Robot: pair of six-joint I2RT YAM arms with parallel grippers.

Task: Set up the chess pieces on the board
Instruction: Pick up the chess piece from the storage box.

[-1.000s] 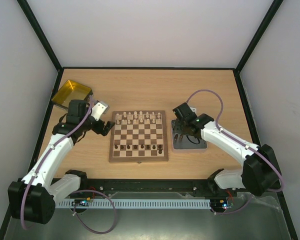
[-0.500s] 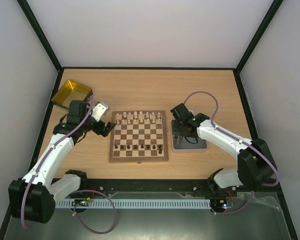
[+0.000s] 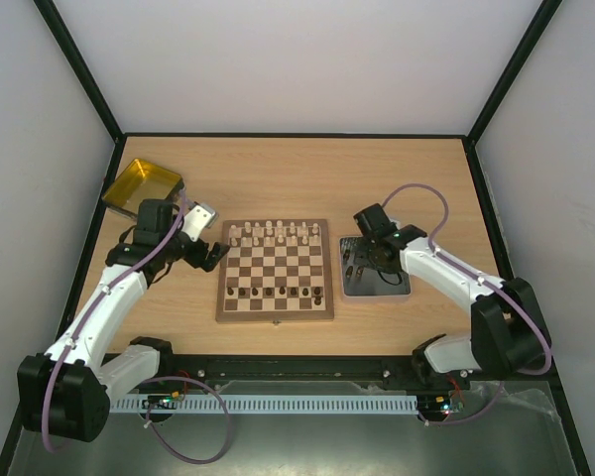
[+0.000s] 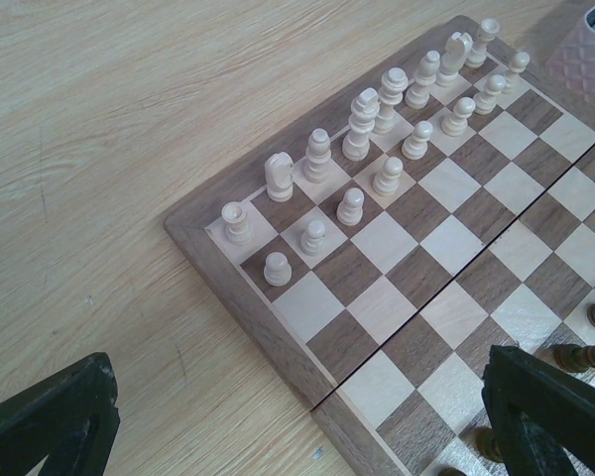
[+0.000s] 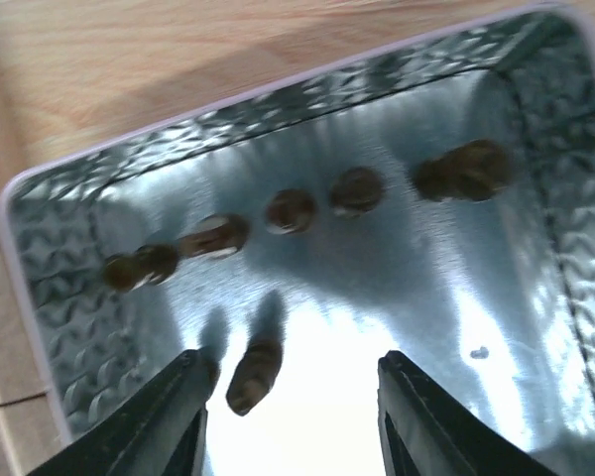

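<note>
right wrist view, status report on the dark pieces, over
Left gripper open, beside the board. Right gripper open and empty above grey tray. Dark pieces lie loose in tray, one right under the jaws. Nothing blocking.

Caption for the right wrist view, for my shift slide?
Right gripper, jaws apart, low over the grey tray of loose dark pieces.

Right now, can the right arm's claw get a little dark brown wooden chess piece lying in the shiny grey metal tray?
Probably yes. The right claw hangs open over the grey metal tray, and one dark brown wooden chess piece lies between its jaws with nothing covering it.
</note>
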